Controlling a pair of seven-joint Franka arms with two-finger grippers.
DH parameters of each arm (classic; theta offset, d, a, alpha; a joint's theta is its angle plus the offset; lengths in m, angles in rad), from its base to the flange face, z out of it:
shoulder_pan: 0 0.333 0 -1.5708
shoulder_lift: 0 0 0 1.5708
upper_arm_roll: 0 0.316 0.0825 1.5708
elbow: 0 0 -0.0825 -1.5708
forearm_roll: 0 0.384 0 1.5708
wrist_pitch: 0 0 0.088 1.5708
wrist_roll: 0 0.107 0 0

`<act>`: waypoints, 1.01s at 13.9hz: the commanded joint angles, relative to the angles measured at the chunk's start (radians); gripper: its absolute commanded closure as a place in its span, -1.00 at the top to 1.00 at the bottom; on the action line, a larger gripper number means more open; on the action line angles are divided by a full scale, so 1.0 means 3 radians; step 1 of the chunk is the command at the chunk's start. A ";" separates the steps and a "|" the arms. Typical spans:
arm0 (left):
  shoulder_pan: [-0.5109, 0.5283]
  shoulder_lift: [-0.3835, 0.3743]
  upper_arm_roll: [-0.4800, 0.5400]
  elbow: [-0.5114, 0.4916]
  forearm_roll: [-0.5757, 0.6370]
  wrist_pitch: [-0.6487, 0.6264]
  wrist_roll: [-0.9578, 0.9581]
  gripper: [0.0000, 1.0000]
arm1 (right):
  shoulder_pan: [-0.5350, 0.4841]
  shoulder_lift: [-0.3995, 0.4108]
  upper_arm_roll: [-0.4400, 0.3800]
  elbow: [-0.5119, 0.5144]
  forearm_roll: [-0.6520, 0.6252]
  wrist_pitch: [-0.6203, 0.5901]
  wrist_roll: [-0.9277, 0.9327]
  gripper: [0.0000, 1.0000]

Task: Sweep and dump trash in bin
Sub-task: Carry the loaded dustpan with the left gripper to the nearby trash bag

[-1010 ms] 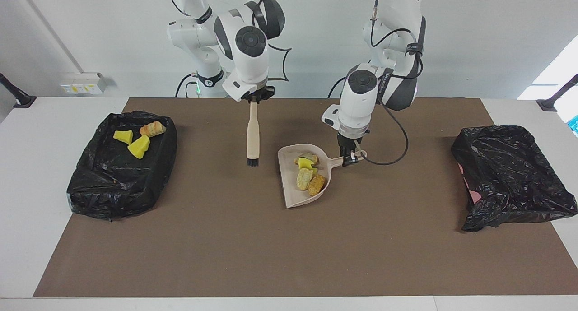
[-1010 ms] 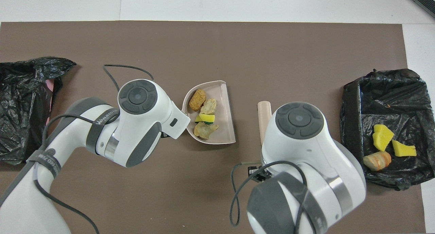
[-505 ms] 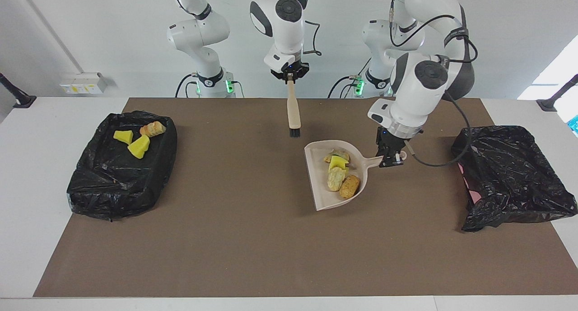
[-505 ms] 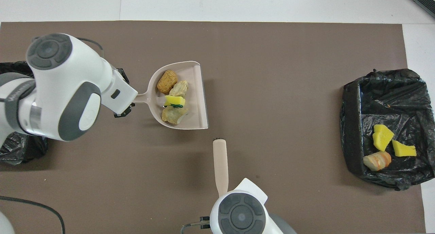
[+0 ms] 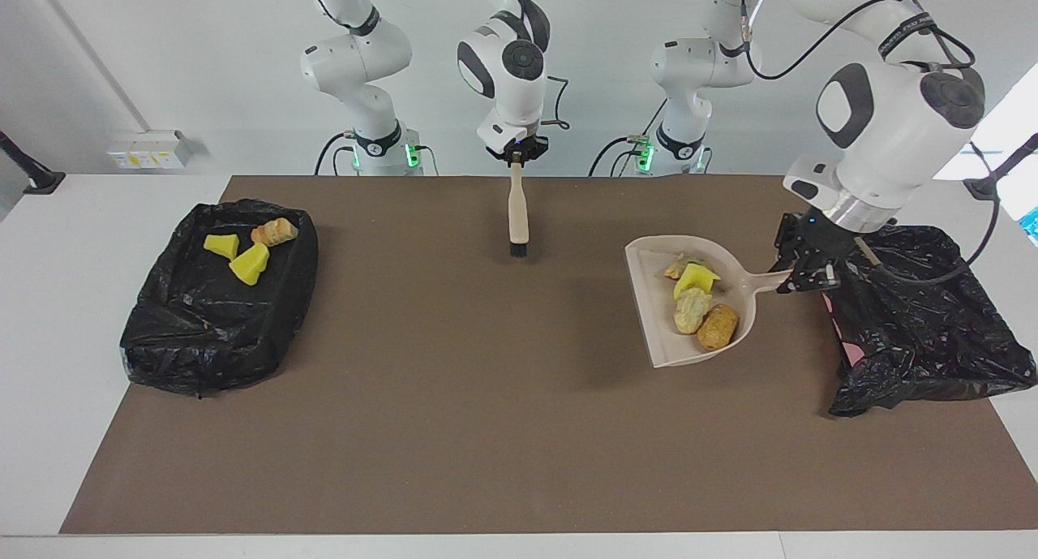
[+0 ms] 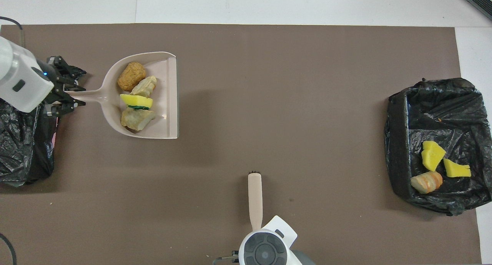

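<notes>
Brown mat (image 5: 454, 429) covering a white worktop (image 5: 49, 316), grey wall socket (image 5: 146, 149) at ten o'clock, dark stand foot (image 5: 36, 182) beside it

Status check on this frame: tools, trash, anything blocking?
Left tool shut on dustpan handle, beside the bin. Right tool shut on brush, waiting. Trash in dustpan. Nothing blocking.

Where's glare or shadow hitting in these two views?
Facing view: bright window glare at the upper corner by the left arm's bin; the dustpan casts a soft shadow on the mat. Overhead view: a faint shadow beside the dustpan, sheen on both bin liners.
</notes>
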 commanded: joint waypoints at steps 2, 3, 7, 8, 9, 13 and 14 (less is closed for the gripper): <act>0.0388 -0.0004 -0.0031 0.0074 -0.0083 -0.0140 0.0639 -1.00 | 0.0130 -0.0032 -0.0011 -0.0207 0.0085 0.0323 0.0001 -1.00; 0.0496 -0.0009 -0.0031 0.0074 -0.0078 -0.0135 0.0767 -1.00 | 0.0130 -0.0032 -0.0011 -0.0212 0.0085 0.0333 -0.0009 -1.00; 0.0874 -0.0009 0.0010 0.0120 -0.0007 -0.0079 0.1248 -1.00 | 0.0104 0.0029 -0.0011 -0.0233 0.0085 0.0354 -0.0060 -0.86; 0.0946 -0.0009 0.0000 0.0151 0.0059 -0.0083 0.1290 -1.00 | 0.0099 0.0085 -0.0011 -0.0228 0.0090 0.0364 -0.0045 -0.84; 0.0987 -0.0004 0.0005 0.0166 0.0156 -0.0089 0.1336 -1.00 | 0.0094 0.0091 -0.0016 -0.0223 0.0095 0.0364 -0.0055 -0.74; 0.1380 0.0036 0.0005 0.0304 0.0381 0.0003 0.1341 -1.00 | 0.0094 0.0127 -0.0016 -0.0187 0.0090 0.0323 -0.0219 0.99; 0.1397 0.0037 0.0010 0.0315 0.0488 0.0034 0.1341 -1.00 | 0.0094 0.0132 -0.0021 -0.0141 0.0049 0.0303 -0.0239 1.00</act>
